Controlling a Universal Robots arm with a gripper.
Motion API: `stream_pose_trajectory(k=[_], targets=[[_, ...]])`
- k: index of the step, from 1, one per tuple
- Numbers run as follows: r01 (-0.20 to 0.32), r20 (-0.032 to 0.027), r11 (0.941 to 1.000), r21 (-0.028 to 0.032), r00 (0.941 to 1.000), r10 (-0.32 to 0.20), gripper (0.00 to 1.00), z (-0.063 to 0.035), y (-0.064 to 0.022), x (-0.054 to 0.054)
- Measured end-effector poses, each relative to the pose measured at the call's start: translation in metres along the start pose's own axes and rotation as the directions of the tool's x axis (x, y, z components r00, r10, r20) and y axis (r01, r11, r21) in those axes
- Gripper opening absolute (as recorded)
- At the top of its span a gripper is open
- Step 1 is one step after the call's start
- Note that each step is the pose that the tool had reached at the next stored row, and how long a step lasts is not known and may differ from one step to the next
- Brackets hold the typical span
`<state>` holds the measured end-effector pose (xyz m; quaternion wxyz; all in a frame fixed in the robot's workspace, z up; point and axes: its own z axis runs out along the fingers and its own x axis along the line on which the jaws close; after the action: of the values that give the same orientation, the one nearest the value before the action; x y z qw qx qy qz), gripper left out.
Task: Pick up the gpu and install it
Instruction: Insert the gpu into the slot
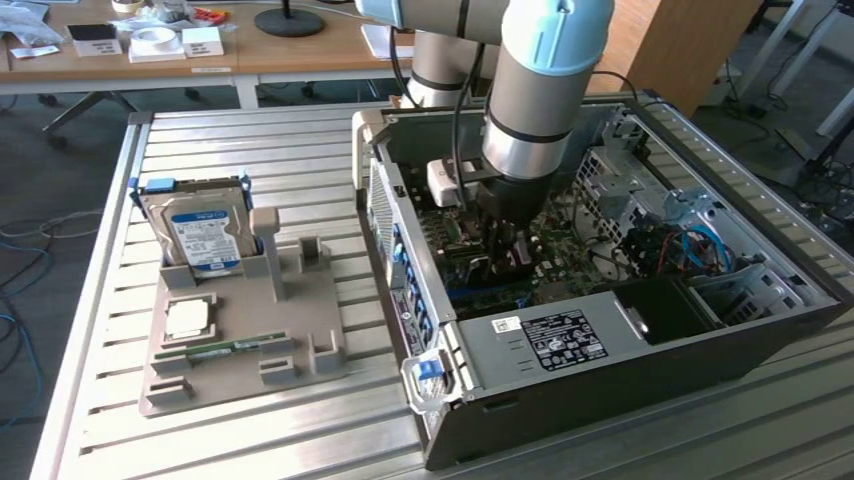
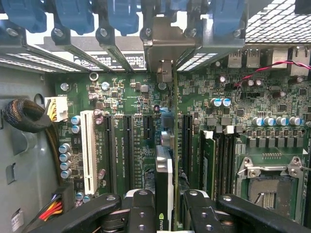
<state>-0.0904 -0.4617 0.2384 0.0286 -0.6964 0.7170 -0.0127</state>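
Observation:
The gpu [image 2: 164, 170] shows edge-on in the wrist view, a thin card with a black cooler face standing upright over the green motherboard [image 2: 121, 97]. My gripper [image 2: 165, 206] is shut on it, one black finger [image 2: 141, 204] on each side. The card's silver end bracket [image 2: 163, 48] reaches the slot openings in the case's rear wall. Black expansion slots [image 2: 127, 145] run alongside the card; whether its edge is seated in one is hidden. In the exterior view my gripper [image 1: 514, 250] is lowered deep inside the open computer case [image 1: 747, 330].
A grey holder [image 1: 240, 330] at the exterior view's left carries a hard drive [image 1: 200, 235], a processor chip [image 1: 187, 318] and a memory stick [image 1: 220, 350]. Inside the case are the power supply [image 1: 561, 340], cables [image 1: 681, 250], a white slot [image 2: 88, 150] and a processor socket [image 2: 267, 179].

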Motion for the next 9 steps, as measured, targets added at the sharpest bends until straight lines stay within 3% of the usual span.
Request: stream_pose_trajectory(k=[9], targets=[[0.0,0.0004,1.0,0.0001,1.0,0.0,0.27,0.0015,0.0006,0.0001]])
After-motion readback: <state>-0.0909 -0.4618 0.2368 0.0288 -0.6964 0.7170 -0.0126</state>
